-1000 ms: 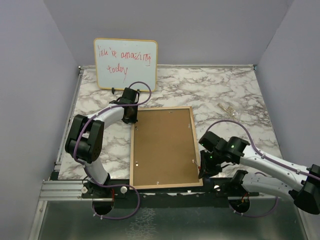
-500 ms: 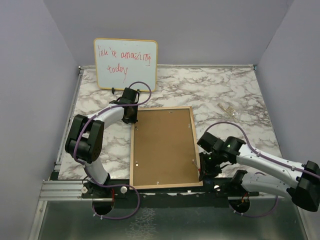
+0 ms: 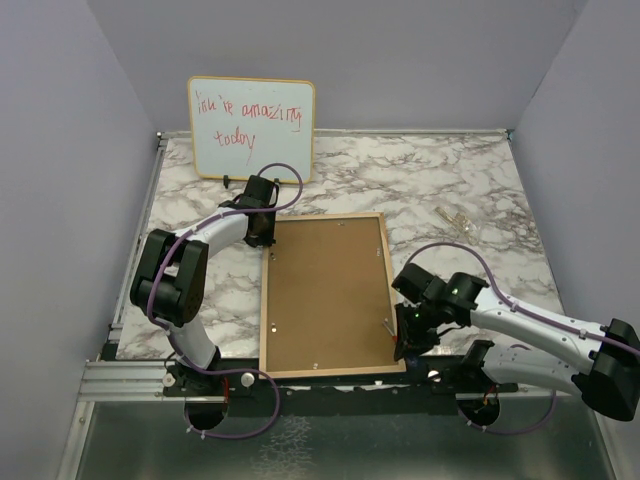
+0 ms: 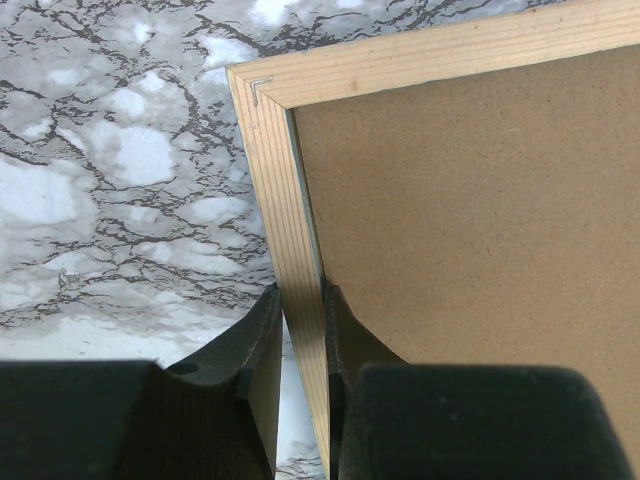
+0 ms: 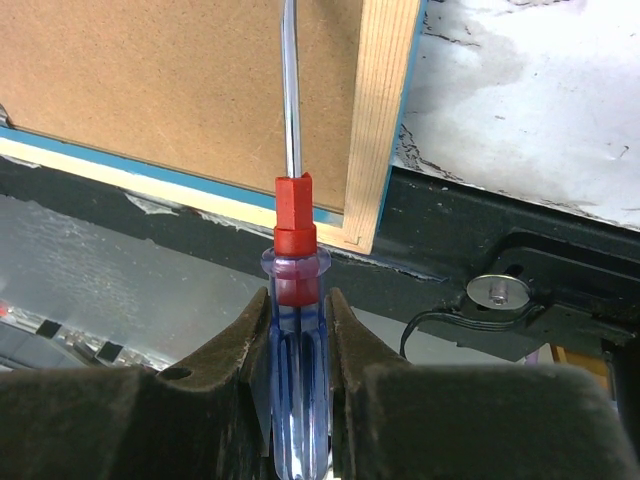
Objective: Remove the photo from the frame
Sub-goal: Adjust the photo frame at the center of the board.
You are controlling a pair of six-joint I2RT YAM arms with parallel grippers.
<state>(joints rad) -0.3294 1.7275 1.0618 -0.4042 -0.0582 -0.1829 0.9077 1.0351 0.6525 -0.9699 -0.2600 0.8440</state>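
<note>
Lower right, the right hand [image 5: 298, 302] is clamped on a screwdriver [image 5: 296, 215] with a clear blue handle, its shaft reaching over the brown backing just beside the rim. The frame [image 3: 325, 295] lies face down mid-picture on the marble worktop [image 3: 430, 185]. At its upper left corner, the left hand [image 4: 302, 302] pinches the wooden rim. A whiteboard [image 3: 251, 128] stands top left.

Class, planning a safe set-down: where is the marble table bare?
Bare: far-right marble table beyond the frame, right of the whiteboard. Crowded: left gripper clamps the frame's far-left rim; right gripper holds a screwdriver at its near-right corner.
</note>
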